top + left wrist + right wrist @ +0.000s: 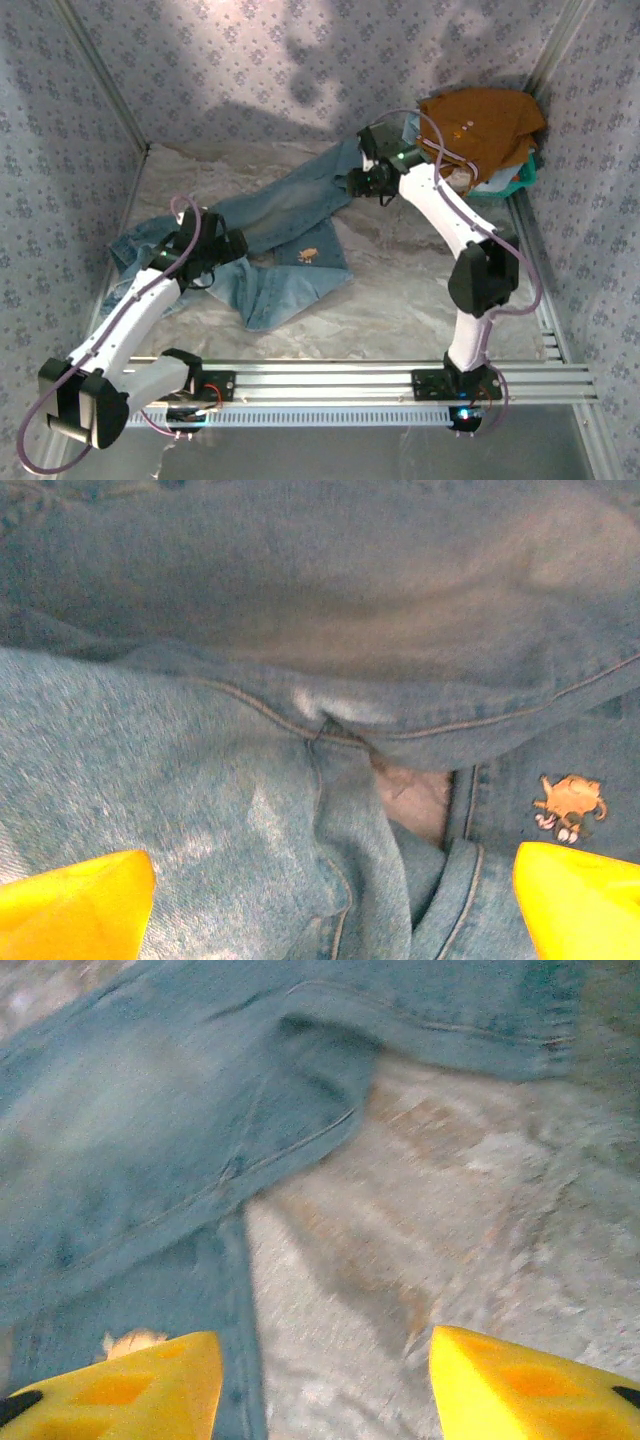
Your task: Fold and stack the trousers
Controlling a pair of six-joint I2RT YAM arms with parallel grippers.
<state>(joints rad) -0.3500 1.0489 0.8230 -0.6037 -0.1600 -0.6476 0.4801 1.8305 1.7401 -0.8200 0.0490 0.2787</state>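
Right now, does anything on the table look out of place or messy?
The trousers lie twisted and bunched diagonally across the table, layers overlapping rather than flat. An orange-brown garment sits heaped in the far right corner.

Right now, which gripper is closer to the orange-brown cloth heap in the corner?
Right. The right gripper sits just left of the orange-brown cloth heap, over the light blue denim trousers; the left gripper is farther left, above the trousers' middle.
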